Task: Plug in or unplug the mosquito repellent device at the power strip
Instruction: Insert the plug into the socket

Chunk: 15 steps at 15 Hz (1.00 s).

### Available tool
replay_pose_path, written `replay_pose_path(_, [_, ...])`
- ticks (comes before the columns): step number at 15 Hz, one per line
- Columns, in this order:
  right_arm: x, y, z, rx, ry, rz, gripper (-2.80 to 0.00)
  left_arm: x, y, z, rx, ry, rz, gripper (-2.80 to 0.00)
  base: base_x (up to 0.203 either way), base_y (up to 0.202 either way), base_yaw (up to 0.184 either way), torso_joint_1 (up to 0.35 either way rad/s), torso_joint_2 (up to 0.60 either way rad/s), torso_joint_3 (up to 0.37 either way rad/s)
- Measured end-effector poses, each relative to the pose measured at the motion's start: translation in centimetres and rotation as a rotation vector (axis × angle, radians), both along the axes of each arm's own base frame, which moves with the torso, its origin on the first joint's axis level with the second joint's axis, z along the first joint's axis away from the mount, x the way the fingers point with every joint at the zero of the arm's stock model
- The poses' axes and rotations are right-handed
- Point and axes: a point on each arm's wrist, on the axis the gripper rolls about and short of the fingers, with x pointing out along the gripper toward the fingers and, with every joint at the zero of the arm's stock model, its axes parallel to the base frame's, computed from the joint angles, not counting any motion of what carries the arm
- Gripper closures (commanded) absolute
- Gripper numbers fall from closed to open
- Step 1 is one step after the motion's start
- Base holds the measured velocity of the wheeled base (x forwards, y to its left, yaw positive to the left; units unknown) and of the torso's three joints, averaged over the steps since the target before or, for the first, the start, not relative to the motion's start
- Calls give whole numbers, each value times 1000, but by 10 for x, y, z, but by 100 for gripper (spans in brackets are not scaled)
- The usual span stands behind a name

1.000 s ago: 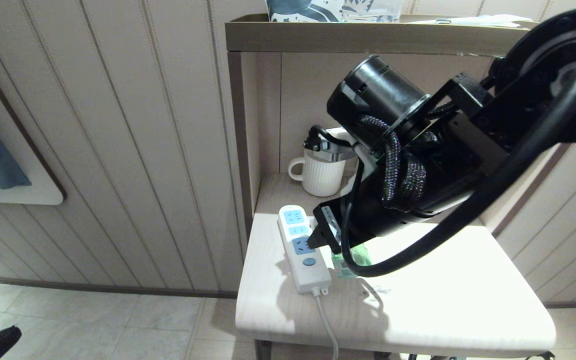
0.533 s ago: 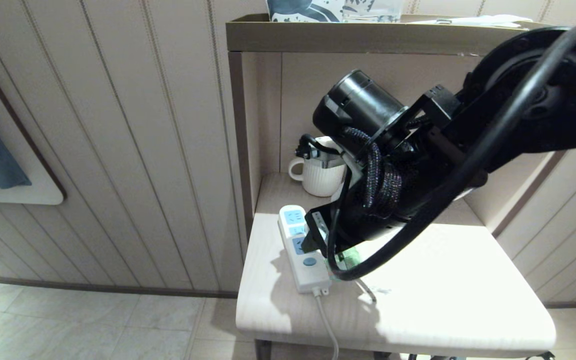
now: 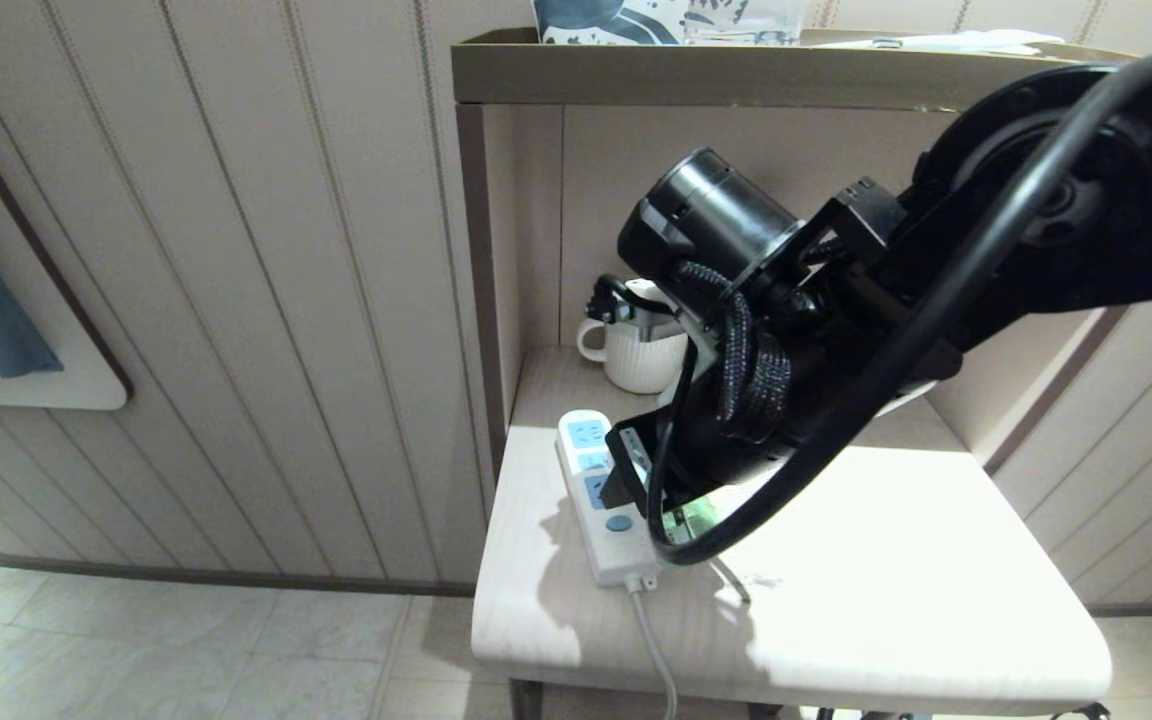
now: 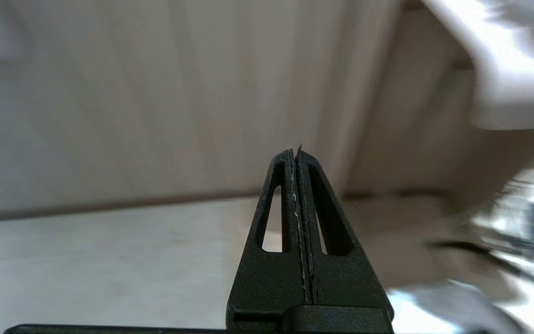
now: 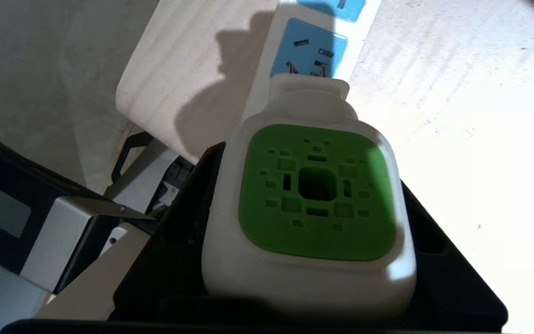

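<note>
Shift since a second ago: your right arm has barely moved, still holding the device at the power strip (image 3: 604, 500); a dark shape at the lower left edge of the head view is gone.
Right gripper (image 5: 308, 232): your fingers are clamped on both flanks of the mosquito repellent device (image 5: 311, 204), set partway apart to fit its body.
Device shape and finish: you hold a smooth, glossy white plastic head with rounded corners; its matte green top is a rounded square, pierced by small square and slot vents around a larger central hole.
Device relative to the hand: it sits between your right fingers, its narrower white plug end pointing away from the wrist and lying at the edge of a light-blue socket face; you cannot tell whether the prongs are in.
Device: in the head view a green patch (image 3: 688, 522) shows under your right wrist, just beside the strip.
Strip: long white plastic bar, flat blue socket faces, round blue button, white cord running off the pale woodgrain table (image 3: 886, 600).
Left gripper (image 4: 297, 155): your black ribbed fingers are pressed together, empty, above the floor and well apart from the strip.
Beyond the right hand: a ribbed white mug (image 3: 636, 355) stands in the alcove.
</note>
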Motion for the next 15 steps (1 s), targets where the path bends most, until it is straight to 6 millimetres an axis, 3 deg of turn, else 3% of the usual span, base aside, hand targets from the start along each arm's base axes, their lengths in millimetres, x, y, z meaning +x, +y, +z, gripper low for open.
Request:
replay_pose_path(3, [-1, 1, -1, -32, -24, -21, 0, 4, 2, -5, 64, -85, 69, 0, 0, 0, 0, 0, 0, 0])
replay_pose_path(15, [-9, 5, 0, -47, -38, 6, 0, 7, 3, -14, 0, -69, 136, 0, 0, 0, 0, 0, 0, 0])
